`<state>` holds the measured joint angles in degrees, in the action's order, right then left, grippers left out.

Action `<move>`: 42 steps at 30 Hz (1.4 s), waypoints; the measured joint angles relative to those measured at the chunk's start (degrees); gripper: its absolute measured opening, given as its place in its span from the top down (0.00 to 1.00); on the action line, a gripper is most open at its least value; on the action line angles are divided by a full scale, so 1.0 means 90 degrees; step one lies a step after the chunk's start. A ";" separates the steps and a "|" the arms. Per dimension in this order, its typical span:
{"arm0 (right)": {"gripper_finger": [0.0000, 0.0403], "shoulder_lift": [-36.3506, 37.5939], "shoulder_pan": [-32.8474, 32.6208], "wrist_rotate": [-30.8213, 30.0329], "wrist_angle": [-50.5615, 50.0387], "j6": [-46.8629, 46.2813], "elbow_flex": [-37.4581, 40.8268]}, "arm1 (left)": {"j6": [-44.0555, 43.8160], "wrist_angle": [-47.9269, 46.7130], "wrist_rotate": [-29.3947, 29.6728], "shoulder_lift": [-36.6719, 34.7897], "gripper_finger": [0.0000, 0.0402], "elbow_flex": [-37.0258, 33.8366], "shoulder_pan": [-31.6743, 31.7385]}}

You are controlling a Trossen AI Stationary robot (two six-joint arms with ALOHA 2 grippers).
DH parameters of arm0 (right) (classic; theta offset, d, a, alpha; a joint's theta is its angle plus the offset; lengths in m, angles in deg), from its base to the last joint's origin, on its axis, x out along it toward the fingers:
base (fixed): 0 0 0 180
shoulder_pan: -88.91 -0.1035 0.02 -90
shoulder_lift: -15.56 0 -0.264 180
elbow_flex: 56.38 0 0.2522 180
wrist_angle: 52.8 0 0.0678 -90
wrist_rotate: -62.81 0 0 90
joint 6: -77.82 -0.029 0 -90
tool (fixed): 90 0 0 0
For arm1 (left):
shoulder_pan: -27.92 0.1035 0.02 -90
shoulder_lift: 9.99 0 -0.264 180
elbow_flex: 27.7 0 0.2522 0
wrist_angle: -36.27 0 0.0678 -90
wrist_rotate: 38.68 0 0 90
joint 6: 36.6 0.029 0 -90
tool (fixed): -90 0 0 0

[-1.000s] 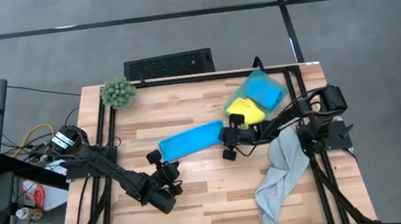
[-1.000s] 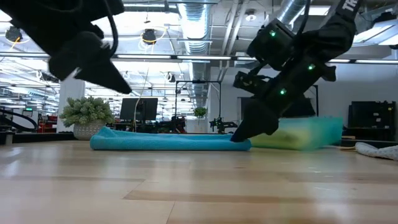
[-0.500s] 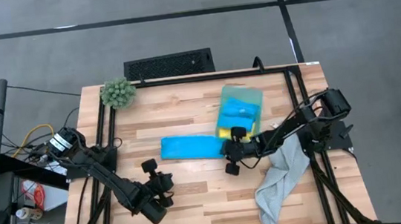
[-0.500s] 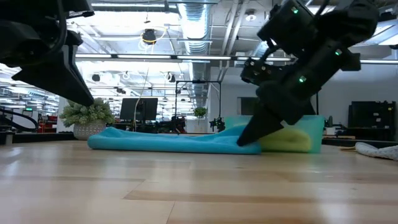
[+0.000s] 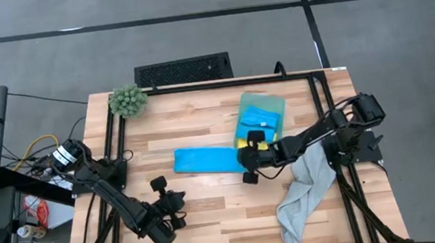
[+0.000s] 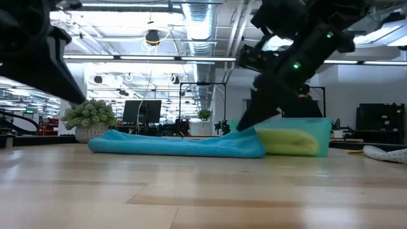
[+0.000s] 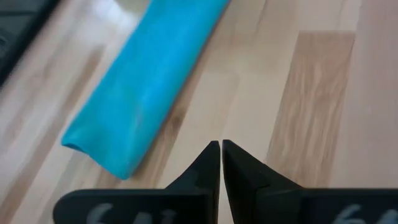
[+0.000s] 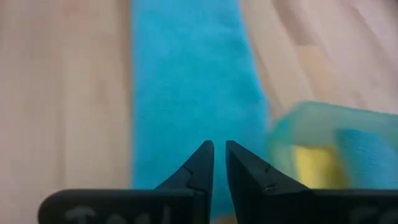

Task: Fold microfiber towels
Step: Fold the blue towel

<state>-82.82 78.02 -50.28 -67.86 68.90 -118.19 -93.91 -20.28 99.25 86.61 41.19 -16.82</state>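
Observation:
A bright blue towel (image 5: pixel 205 159) lies as a long folded strip across the table's middle. My right gripper (image 5: pixel 243 157) is shut at its right end, just above the table in the low view (image 6: pixel 241 125). My left gripper (image 5: pixel 167 198) is shut and clear of the wood, near the strip's left end (image 7: pixel 124 124), touching nothing. A translucent green bin (image 5: pixel 262 95) behind the strip's right end holds another blue towel (image 5: pixel 258 119) and a yellow one (image 6: pixel 286 143). A pale grey towel (image 5: pixel 302 189) lies crumpled at the right. My right gripper has the blue towel's right end (image 8: pixel 217 124) between its two nearly closed fingers. They come slanting down from the table's right and point along the strip. How many layers they hold does not show. That end (image 6: pixel 254 137) is raised a little, and the remainder lies on the table.
A fuzzy green plant (image 5: pixel 128 101) stands at the far left corner. Black frame rails run along the table's left, right and far edges. Bare wood lies in front of the blue strip, between the two arms.
My right gripper has gone toward the table's near side with the strip's right end, then risen a little. The strip has swung from slanted to level. The green bin has slid toward the left and turned square. My left gripper has drawn back toward the near left.

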 joint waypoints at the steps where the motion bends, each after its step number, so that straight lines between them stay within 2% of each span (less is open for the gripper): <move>1: 0.84 0.0036 0.0003 -0.0120 -0.0128 0.0002 0.0000 | -0.0041 -0.0001 0.0108 0.0000 0.99 0.0012 -0.0033; 8: 0.84 0.0055 0.0354 -0.0774 -0.1231 0.0048 0.0076 | -0.0091 0.0013 0.0266 0.0000 0.99 0.0018 -0.0031; 15: 0.84 0.0172 0.1022 -0.1517 -0.0963 0.0653 0.0057 | -0.0106 0.0035 0.0259 0.0000 0.99 0.0018 -0.0023; 18: 0.84 0.0167 0.1259 -0.0922 -0.0878 0.0666 0.0063 | -0.0324 0.0054 0.0259 0.0000 0.99 0.0018 -0.0024; 21: 0.84 0.0164 0.1101 -0.0253 -0.0744 0.0499 0.0063 | -0.0452 0.0081 0.0279 0.0000 0.99 0.0018 -0.0056; 29: 0.84 0.0137 0.0270 -0.0590 -0.0542 0.0292 0.0061 | -0.0380 0.0262 0.0691 0.0000 0.99 0.0018 -0.0089; 33: 0.84 -0.0211 0.0181 -0.0585 -0.0620 0.0094 0.0069 | -0.0378 0.0383 0.0894 0.0000 0.99 0.0020 -0.0091; 38: 0.84 -0.0538 0.0086 0.0016 -0.0549 -0.0452 0.0045 | -0.0340 0.0418 0.0738 0.0000 0.99 0.0020 -0.0091; 42: 0.84 -0.0528 -0.0419 0.0122 -0.0534 -0.1251 0.0032 | -0.0257 0.0425 0.0657 0.0000 0.99 0.0023 -0.0091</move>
<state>-87.57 74.24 -49.18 -72.66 57.64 -117.91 -96.22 -16.45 105.16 86.61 41.39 -17.64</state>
